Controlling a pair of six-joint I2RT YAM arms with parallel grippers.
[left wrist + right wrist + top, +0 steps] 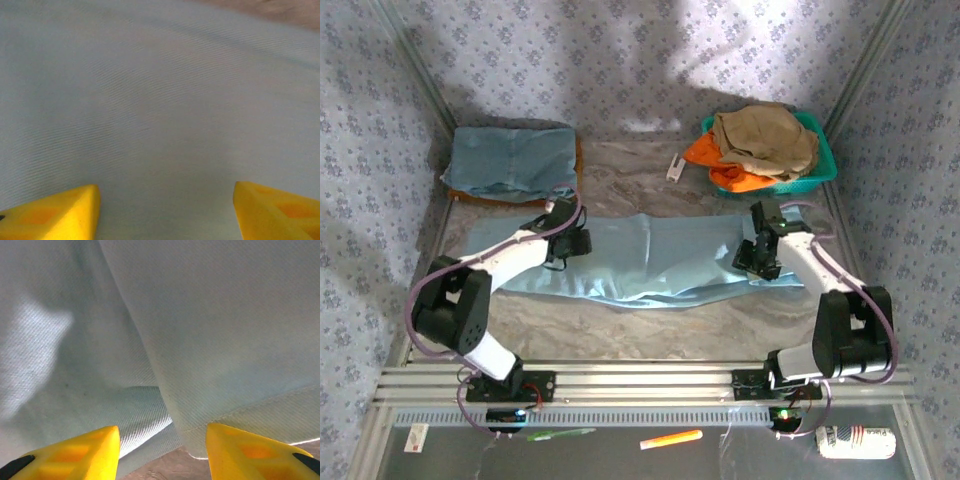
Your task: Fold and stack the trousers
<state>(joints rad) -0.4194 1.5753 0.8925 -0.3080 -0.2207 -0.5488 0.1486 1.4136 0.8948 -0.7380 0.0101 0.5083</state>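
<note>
In basket [825, 155], tan garment [765, 135], orange garment [705, 152]; left gripper [165, 196], right gripper [162, 435] open over trousers [660, 255]

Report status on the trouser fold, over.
Left gripper open, right gripper open. Long pale grey-blue thin-cloth trousers flat across table, under both. Small white object beyond, apart.

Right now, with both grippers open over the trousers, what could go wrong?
1. The right gripper hangs over overlapping layers at the hem of the trousers: it may pinch just one layer.
2. The left gripper faces flat cloth with no edge or ridge: it may close on nothing.
</note>
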